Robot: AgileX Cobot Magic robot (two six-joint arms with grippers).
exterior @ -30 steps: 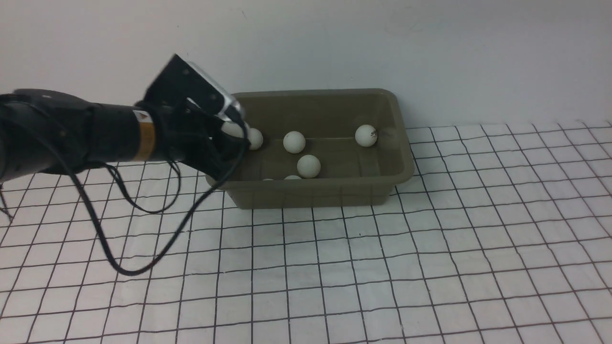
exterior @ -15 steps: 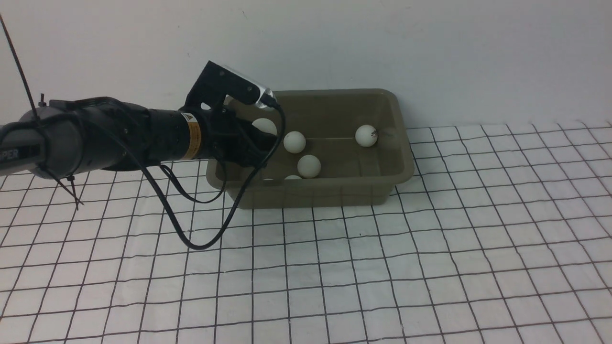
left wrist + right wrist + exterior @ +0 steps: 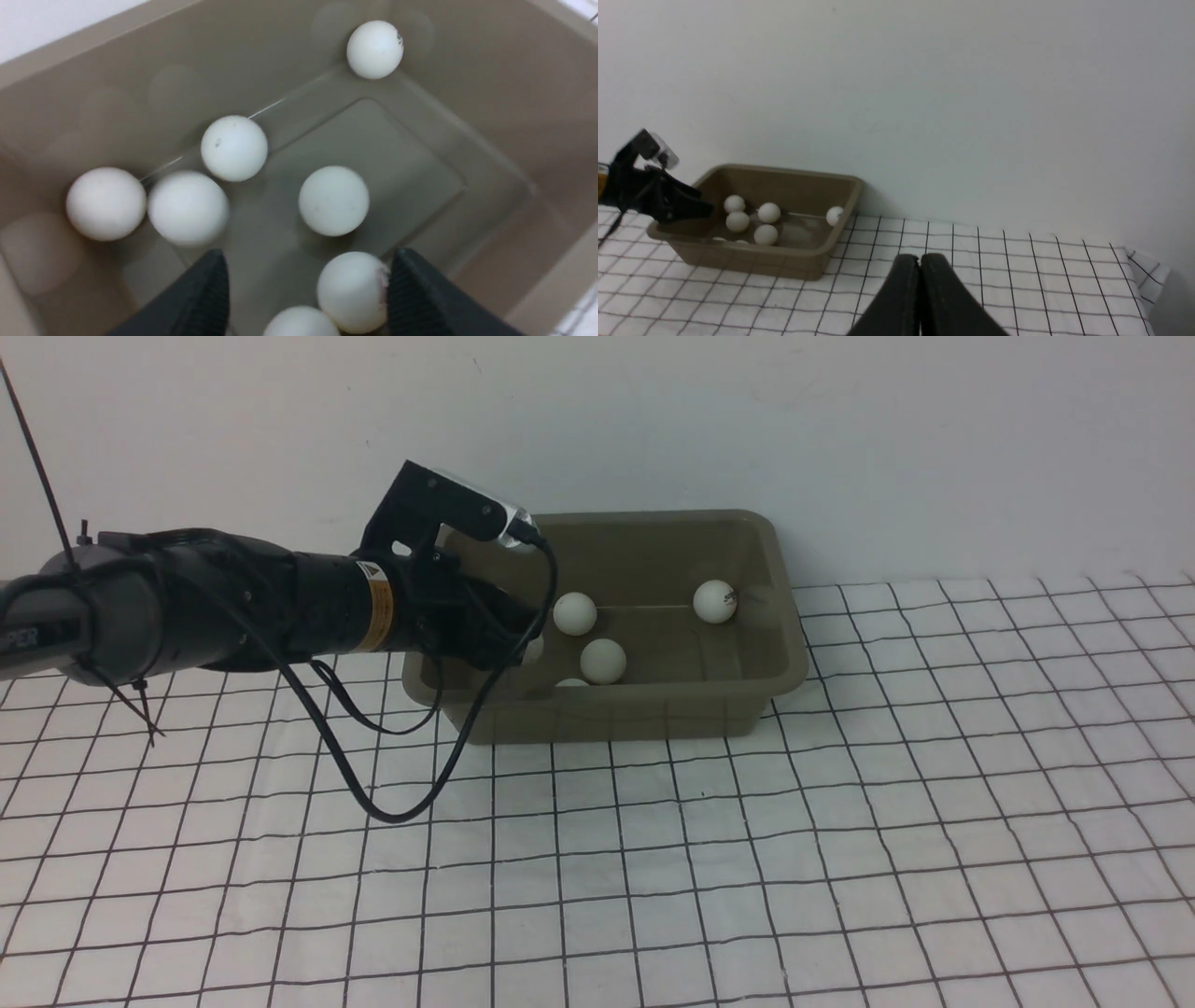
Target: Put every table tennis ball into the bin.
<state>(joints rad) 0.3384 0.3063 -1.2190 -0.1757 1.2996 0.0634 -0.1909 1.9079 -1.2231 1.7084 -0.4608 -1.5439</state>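
Observation:
The olive-grey bin [image 3: 635, 714] stands at the back of the table against the wall. Several white table tennis balls lie in it, among them one [image 3: 574, 613] near the back wall, one [image 3: 715, 600] at the right end and one [image 3: 603, 661] in the middle. My left gripper [image 3: 523, 625] hangs over the bin's left end. The left wrist view shows its fingers [image 3: 205, 289] spread wide and open above the balls. One ball [image 3: 188, 207] there is blurred, and another [image 3: 352, 291] lies on the floor close to one finger. My right gripper [image 3: 920, 256] is shut and empty, far from the bin [image 3: 752, 261].
A white cloth with a black grid [image 3: 747, 859] covers the table. The left arm's black cable [image 3: 373, 803] loops down onto the cloth in front of the bin. A plain wall [image 3: 840, 429] rises right behind the bin.
The left arm shifted slightly right above the bin's left end. Its jaws widened and the ball it held is gone from between the fingers, now down in the bin.

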